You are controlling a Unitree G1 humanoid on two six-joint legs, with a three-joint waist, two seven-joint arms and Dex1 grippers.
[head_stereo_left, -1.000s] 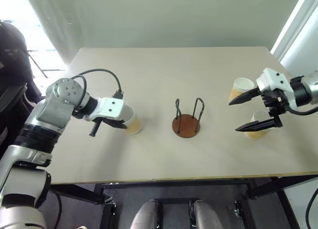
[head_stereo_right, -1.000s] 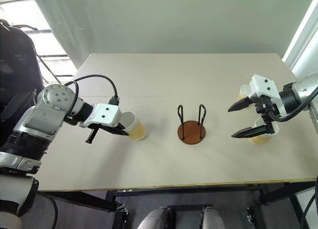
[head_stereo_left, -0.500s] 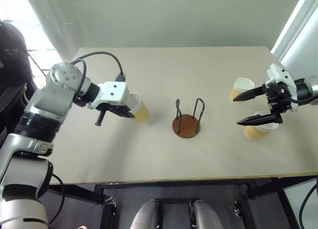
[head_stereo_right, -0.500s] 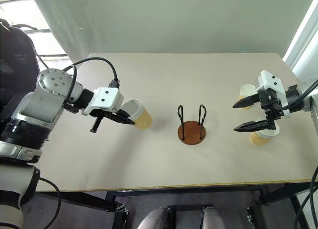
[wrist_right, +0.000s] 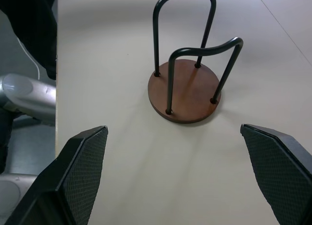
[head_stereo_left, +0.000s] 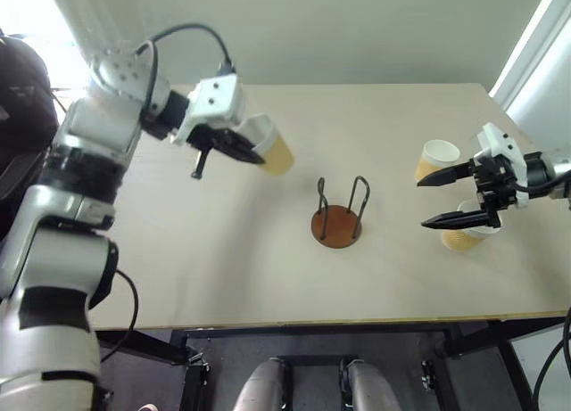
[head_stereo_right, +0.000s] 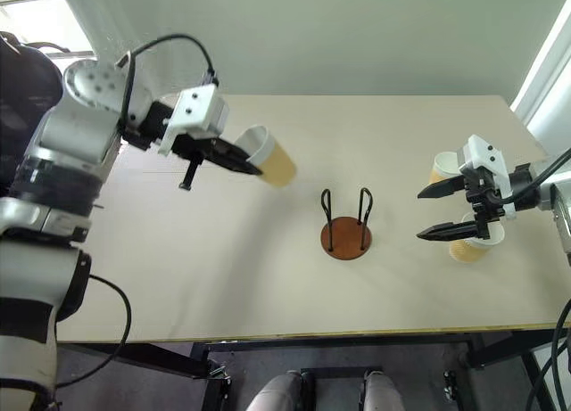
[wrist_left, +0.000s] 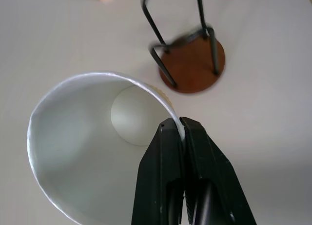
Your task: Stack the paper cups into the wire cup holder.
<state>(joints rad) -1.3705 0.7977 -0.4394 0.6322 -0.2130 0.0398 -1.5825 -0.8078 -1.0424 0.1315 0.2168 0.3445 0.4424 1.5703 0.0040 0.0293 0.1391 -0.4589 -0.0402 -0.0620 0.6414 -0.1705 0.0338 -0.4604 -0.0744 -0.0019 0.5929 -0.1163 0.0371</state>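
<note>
While the left gripper (head_stereo_right: pixel 252 168) is pinching the rolled white rim of a tan-yellow tapered paper cup (head_stereo_right: pixel 270 159), that cup is hanging tilted in the air, up and to the left of the wire cup holder (head_stereo_right: pixel 346 225), its white inside empty. The holder, a rust-brown round disc with black upright wire loops, is standing empty mid-table. Right of it, two more tan cups (head_stereo_left: pixel 435 158) (head_stereo_left: pixel 462 234) are sitting near the right gripper (head_stereo_left: pixel 432 200), whose fingers are spread wide apart, gripping nothing.
</note>
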